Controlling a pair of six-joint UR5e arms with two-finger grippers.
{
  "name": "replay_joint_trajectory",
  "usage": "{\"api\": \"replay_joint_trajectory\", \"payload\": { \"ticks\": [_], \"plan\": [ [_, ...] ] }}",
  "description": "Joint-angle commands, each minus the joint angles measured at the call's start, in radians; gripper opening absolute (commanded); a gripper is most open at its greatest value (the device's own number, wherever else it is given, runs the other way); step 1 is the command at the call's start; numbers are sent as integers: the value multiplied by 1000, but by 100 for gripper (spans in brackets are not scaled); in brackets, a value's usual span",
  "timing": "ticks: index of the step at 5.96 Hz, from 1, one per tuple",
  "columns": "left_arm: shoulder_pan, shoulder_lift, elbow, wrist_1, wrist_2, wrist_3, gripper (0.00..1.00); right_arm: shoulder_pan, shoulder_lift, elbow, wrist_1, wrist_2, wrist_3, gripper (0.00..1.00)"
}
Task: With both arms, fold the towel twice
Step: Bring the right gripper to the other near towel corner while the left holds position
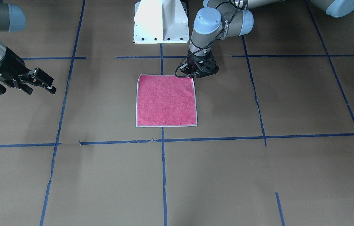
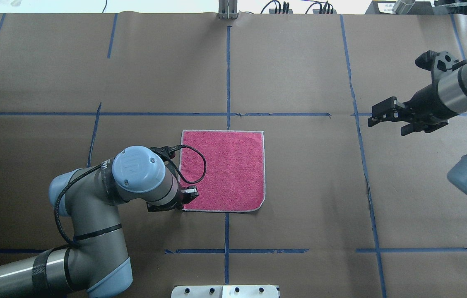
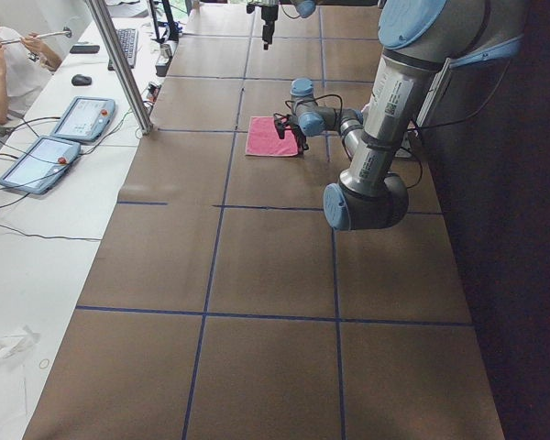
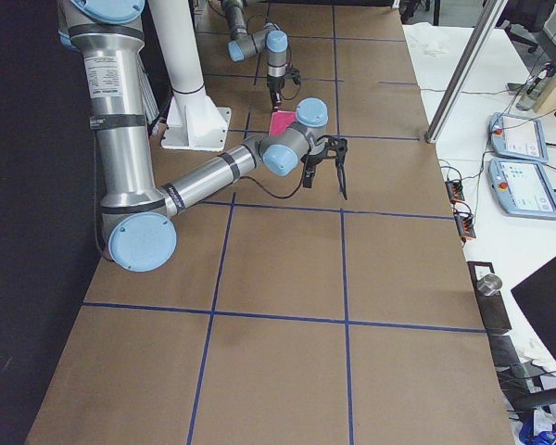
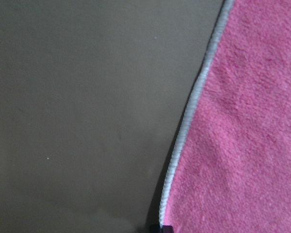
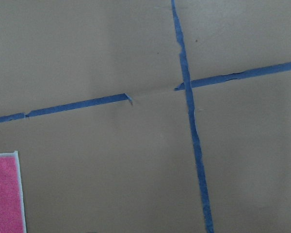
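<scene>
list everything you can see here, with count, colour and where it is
towel: 1, pink-red with a whitish border, flat at the table's middle
table cover: 1, brown paper, over the table
tape lines: many, blue, a grid on the cover
pedestal base: 1, white, at the robot's edge of the table
tablets: 2, grey, on the white desk across from the robot
operator: 1, white shirt, at that desk
left arm: 1, silver-grey with light-blue caps, over the towel's near-left corner
left tool: 1, black, down at that corner; shut
right arm: 1, same colours, off to the right
right tool: 1, black, open, clear of the towel
</scene>
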Motion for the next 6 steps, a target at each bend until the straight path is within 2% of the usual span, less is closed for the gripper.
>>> {"api": "replay_joint_trajectory", "payload": {
  "ticks": [1, 2, 3, 4, 5, 6],
  "plan": [
    [0, -1, -13, -2, -4, 0, 2, -153, 81, 5, -7, -130, 189, 100],
    [-1, -1, -13, -2, -4, 1, 2, -255, 135, -2, -12, -196, 307, 100],
    [-4, -1, -13, -2, -4, 3, 2, -355, 179, -4, -45, -305, 431, 100],
    [-6, -1, -12, -3, -4, 3, 2, -445, 268, -19, -172, -403, 455, 100],
    [-6, -1, -10, -3, -3, 3, 2, -493, 346, -62, -240, -454, 467, 100],
    [-6, -1, -10, -3, -3, 3, 2, -543, 352, -82, -233, -494, 536, 99]
  ]
}}
